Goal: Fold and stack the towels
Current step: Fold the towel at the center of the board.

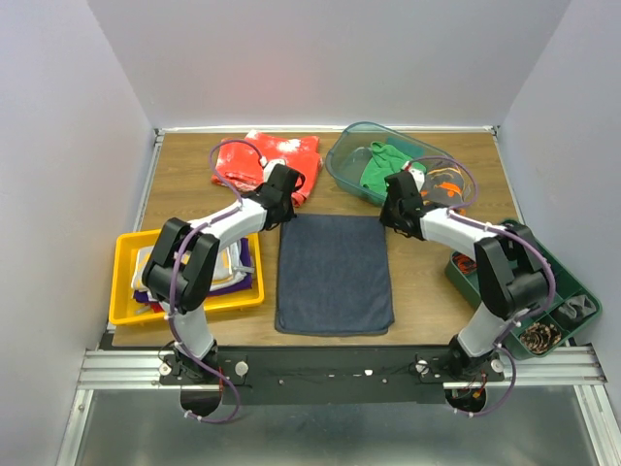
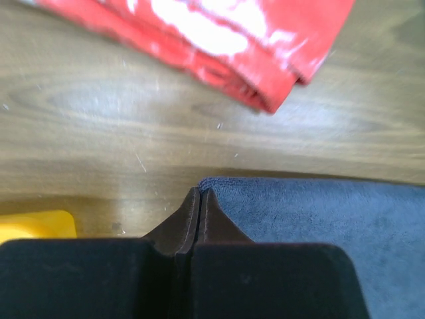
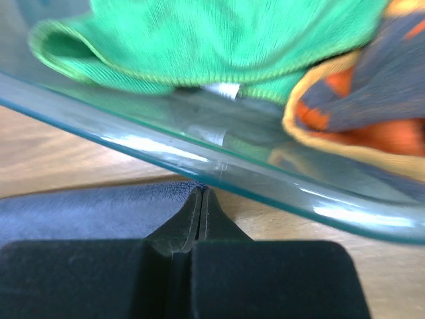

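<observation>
Navy towel [image 1: 335, 272], where is it?
- One, spread flat mid-table. The two grippers are at its far corners: left gripper [image 2: 200, 193] has its jaws pinched together on the left corner, right gripper [image 3: 201, 191] likewise on the right corner.

And the other towels?
- Two in the clear bin [image 1: 340, 167]: one green towel [image 3: 219, 40] and one grey-and-orange towel [image 3: 372, 86]. One yellow tray [image 1: 124, 282] holds purple and white cloths, too bunched to count. One red cloth [image 2: 219, 33] lies beyond.

Matt napped towel [image 1: 335, 274], wood table [image 1: 194, 184], glossy bin [image 1: 342, 167]
</observation>
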Controlling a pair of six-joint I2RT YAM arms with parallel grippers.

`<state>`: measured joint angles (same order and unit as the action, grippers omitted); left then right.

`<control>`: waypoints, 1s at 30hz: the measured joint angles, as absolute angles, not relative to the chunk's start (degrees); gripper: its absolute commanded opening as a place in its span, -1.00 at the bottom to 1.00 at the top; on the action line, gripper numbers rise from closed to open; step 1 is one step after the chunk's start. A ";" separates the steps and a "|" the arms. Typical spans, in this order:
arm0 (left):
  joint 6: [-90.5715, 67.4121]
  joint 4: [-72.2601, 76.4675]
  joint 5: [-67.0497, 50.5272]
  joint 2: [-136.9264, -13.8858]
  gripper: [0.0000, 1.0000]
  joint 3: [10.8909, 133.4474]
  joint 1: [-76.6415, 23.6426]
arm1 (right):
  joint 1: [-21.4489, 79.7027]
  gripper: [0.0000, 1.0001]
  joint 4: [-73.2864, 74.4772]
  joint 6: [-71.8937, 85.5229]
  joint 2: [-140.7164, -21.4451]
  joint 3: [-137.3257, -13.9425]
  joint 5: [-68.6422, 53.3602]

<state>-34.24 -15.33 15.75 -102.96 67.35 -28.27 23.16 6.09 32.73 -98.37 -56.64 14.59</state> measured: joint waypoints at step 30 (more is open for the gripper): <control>-39.68 -16.21 11.79 -64.27 -0.51 34.52 -42.76 | 28.71 -0.30 14.04 46.11 -49.67 -23.57 2.70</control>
<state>-39.68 -16.21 11.79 -64.27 34.52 -42.76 28.71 14.04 46.11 -49.67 -23.57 2.70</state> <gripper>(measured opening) 0.043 0.161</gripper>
